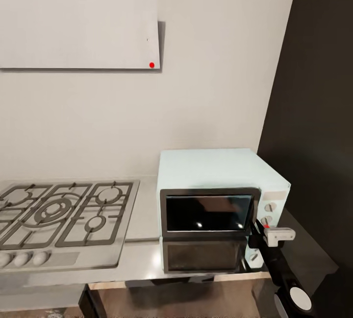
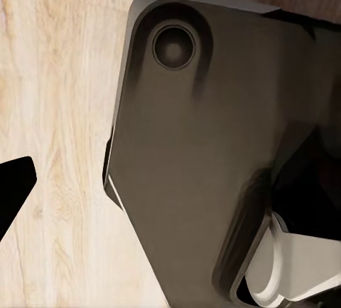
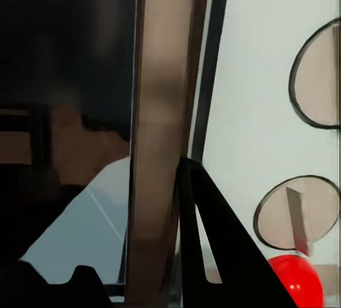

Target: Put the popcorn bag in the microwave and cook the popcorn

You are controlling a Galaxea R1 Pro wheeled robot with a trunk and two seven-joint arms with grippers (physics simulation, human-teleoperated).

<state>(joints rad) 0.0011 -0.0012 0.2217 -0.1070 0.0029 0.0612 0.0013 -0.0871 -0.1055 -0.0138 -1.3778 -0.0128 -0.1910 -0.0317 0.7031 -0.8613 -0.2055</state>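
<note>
Step in hand: judged as working the microwave (image 1: 220,195) at the right edge of its door, either prising the door open or reaching for the controls just beside it; cannot tell which from these pictures.
Right gripper (image 1: 259,228): raised at the near right corner of the microwave, against the seam between the grey door frame (image 3: 160,144) and the knob panel; one dark finger (image 3: 213,251) seen wedged along that seam in the wrist view; spread or pressed together: cannot tell.
Left gripper: hanging low over the wooden floor (image 2: 57,109) beside the robot's dark base (image 2: 206,144); one black fingertip (image 2: 14,187) in sight, the other hidden; closure: cannot tell.
Doing it well: if opening, keep the finger hooked behind the frame edge and swing outward around the hinge side, not straight back; go slowly so the light oven does not slide on the countertop (image 1: 142,254); stay clear of the knobs (image 3: 295,212) and the red dot (image 3: 298,279) until heating is wanted.
Microwave, place: on the countertop, right of the gas hob (image 1: 63,210), back near the pale wall, dark panel to its right.
Microwave, facing: glass door toward the near side, toward the robot; knob panel at the right end; upright.
Microwave, long axis: left to right, along the wall.
Door: looks closed or nearly so, flush in the head view.
Hood (image 1: 78,26): on the far wall above the hob.
</note>
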